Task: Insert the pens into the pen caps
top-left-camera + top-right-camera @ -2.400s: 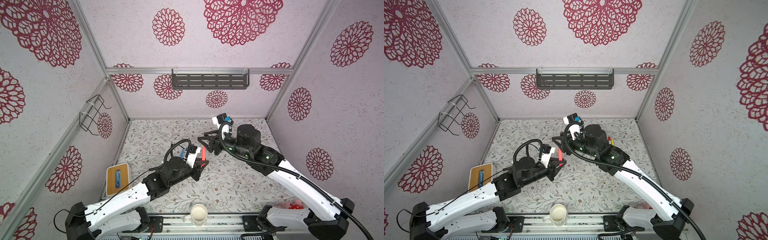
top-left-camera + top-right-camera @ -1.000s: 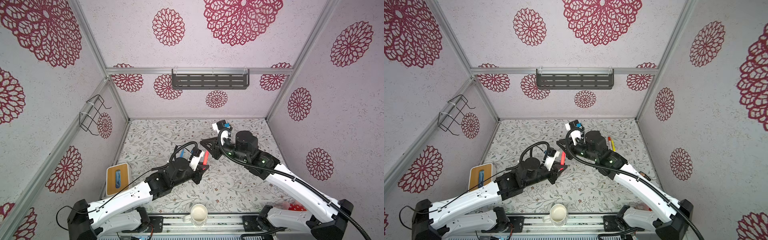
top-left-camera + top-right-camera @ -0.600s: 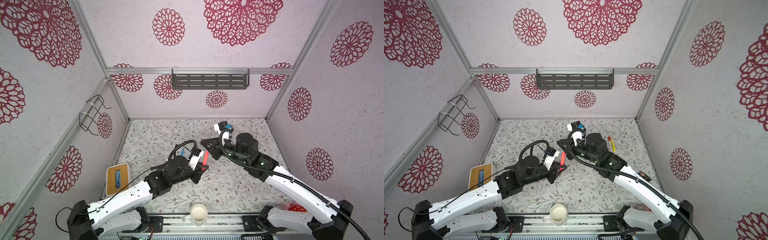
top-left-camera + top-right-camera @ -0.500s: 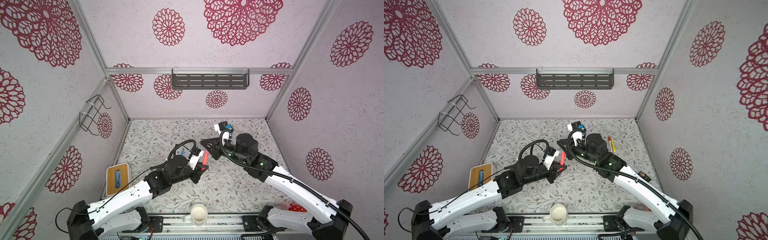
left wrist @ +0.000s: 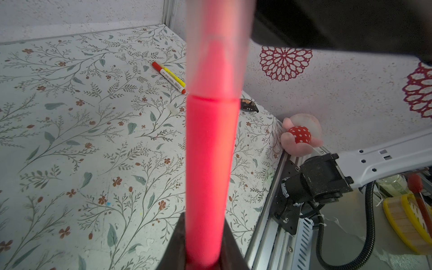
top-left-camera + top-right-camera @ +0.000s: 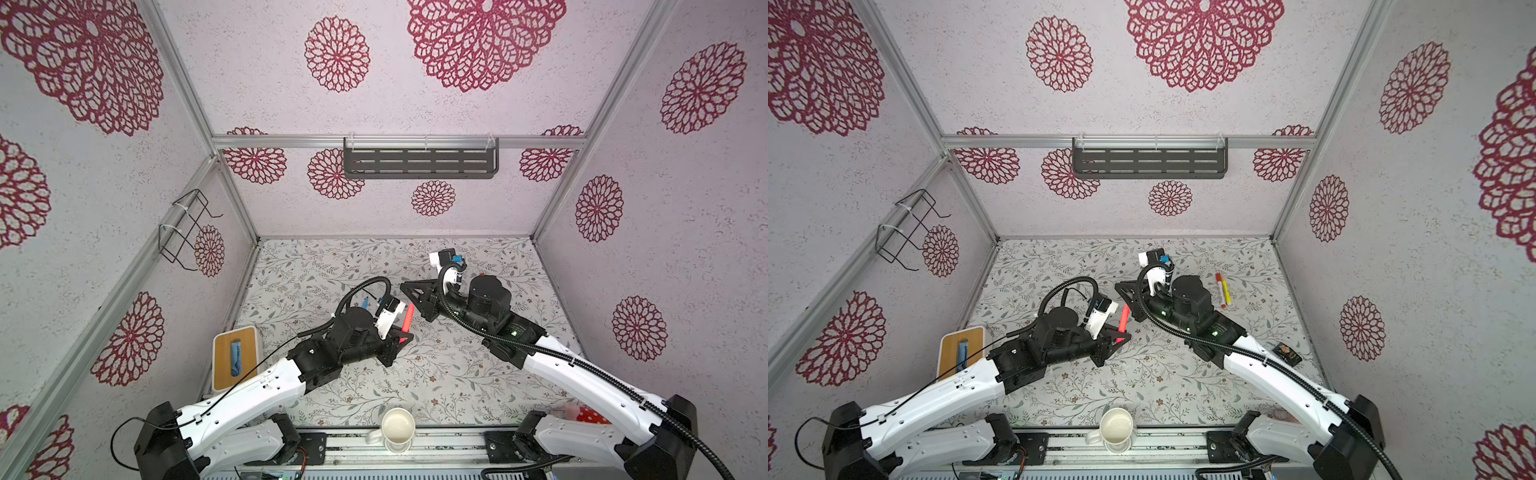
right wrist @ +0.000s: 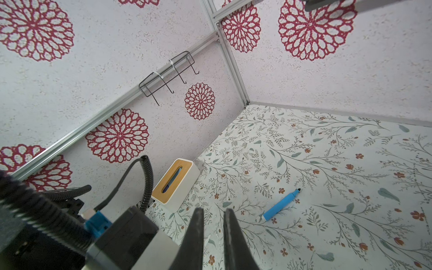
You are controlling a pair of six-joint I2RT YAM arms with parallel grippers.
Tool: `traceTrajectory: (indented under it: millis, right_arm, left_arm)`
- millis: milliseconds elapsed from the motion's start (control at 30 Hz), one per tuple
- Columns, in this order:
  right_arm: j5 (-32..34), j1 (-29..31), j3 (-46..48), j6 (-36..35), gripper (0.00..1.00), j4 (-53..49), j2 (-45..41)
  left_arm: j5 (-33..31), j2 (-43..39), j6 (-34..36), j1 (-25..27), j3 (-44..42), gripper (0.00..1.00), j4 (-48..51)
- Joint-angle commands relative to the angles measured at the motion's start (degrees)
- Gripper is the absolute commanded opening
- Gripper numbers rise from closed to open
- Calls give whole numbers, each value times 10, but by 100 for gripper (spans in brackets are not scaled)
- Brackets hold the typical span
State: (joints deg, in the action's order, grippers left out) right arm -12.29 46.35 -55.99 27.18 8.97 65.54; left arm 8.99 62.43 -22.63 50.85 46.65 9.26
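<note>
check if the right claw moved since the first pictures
Yes, a little: in a top view the right claw sits farther from the dark wall shelf, nearer the mug at the front.

No legible text or labels
</note>
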Motion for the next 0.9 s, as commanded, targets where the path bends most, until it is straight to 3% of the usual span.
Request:
traceTrajectory:
  millis: [0, 867]
  right_arm:
    - [-43, 18, 37, 7, 0, -101, 1]
    - [-37, 63, 92, 37, 0, -64, 26]
  left_arm:
    - [-45, -17, -27, -34, 26, 0, -131]
    - [-20, -32, -36, -75, 21, 0, -139]
